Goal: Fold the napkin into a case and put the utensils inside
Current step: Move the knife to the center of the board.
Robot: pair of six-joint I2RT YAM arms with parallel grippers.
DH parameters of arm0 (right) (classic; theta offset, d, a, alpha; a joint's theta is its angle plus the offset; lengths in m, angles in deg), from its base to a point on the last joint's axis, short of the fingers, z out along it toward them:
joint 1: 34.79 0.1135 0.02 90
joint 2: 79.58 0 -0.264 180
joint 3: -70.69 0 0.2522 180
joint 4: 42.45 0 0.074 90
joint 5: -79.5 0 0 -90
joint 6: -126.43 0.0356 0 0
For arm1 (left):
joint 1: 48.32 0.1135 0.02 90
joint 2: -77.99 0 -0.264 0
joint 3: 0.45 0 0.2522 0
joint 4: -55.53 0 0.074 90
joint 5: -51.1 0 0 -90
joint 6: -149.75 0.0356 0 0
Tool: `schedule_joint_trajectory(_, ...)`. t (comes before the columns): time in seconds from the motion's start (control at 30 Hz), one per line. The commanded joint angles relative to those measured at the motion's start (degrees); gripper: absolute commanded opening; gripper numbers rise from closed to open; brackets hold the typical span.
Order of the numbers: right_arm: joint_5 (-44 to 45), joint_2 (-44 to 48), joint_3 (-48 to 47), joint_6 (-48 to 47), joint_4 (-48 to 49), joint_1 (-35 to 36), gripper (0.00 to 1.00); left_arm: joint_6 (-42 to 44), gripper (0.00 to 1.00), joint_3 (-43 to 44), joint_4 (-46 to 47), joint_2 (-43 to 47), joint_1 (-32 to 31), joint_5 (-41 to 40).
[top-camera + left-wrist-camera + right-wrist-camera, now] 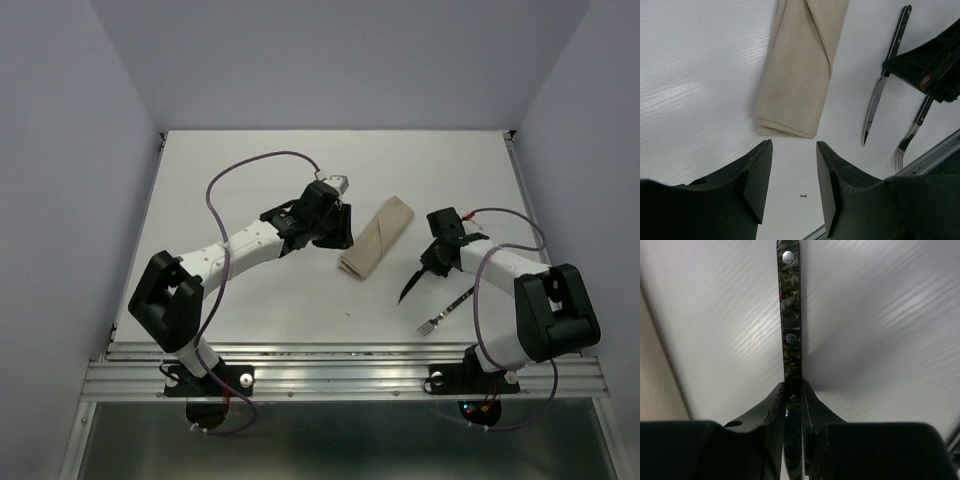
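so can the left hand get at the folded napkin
Probably yes: the left hand is open just short of the folded napkin, nothing between; the right hand, shut on the knife, is aside.

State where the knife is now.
Top view, right side: the knife is between the case and fork, its handle in the right gripper.

Folded beige case [377, 237] lying diagonally, knife [411, 283] and fork [447, 309] alongside

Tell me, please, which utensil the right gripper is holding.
The knife, its handle pinched in the right gripper; the fork lies untouched beside it.
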Motion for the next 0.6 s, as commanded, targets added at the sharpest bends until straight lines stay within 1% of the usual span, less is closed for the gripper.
schedule_joint_trajectory(0.0,-4.54,0.55,5.34,13.41,2.08,6.94,0.18,-0.77,0.52,1.82,0.03,1.55,0.11,1.2)
schedule_joint_trajectory(0.1,-3.75,-0.32,5.87,18.17,3.31,12.21,0.18,-1.03,0.52,2.0,-0.58,1.64,0.11,0.94)
schedule_joint_trajectory(0.17,-2.35,-1.2,5.0,21.32,2.01,16.33,0.18,-0.95,0.52,2.44,-1.37,1.11,0.02,1.02)
schedule_joint_trajectory(0.23,-1.81,-0.94,4.73,23.26,2.26,18.72,0.18,-1.03,0.53,2.79,-1.55,0.85,0.11,0.76)
schedule_joint_trajectory(0.27,-1.64,-0.07,4.9,25.01,2.52,19.6,0.18,-0.86,0.6,2.79,-1.55,0.5,0.11,0.85)
schedule_joint_trajectory(0.3,-1.37,0.37,5.08,25.73,2.87,20.39,0.18,-0.86,0.61,3.05,-1.72,0.41,0.02,0.94)
schedule_joint_trajectory(0.33,-1.28,0.9,5.17,26.08,2.96,21.01,0.21,-0.86,0.61,3.23,-1.73,0.23,0.11,1.11)
schedule_joint_trajectory(0.37,-1.11,2.12,5.34,25.82,3.05,21.02,0.24,-0.86,0.63,3.32,-1.64,0.06,0.11,1.63)
schedule_joint_trajectory(0.4,-0.67,2.66,5.26,25.3,2.88,21.02,0.34,-0.94,0.63,3.49,-1.55,0.05,0.02,1.73)
schedule_joint_trajectory(0.43,0.03,3.1,4.82,25.03,1.74,21.02,0.41,-0.94,0.64,3.75,-1.46,-0.03,-0.07,1.64)
schedule_joint_trajectory(0.47,1.86,4.41,3.77,23.81,0.17,21.02,0.47,-0.86,0.72,3.93,-1.55,-0.29,-0.16,1.29)
schedule_joint_trajectory(0.5,2.75,5.2,3.33,23.02,-0.63,21.02,0.59,-0.77,0.73,4.45,-1.72,-0.47,-0.77,0.59)
schedule_joint_trajectory(0.57,6.09,7.13,1.58,21.17,-3.35,21.02,0.67,-0.59,0.73,5.51,-3.13,-1.52,-1.73,-1.87)
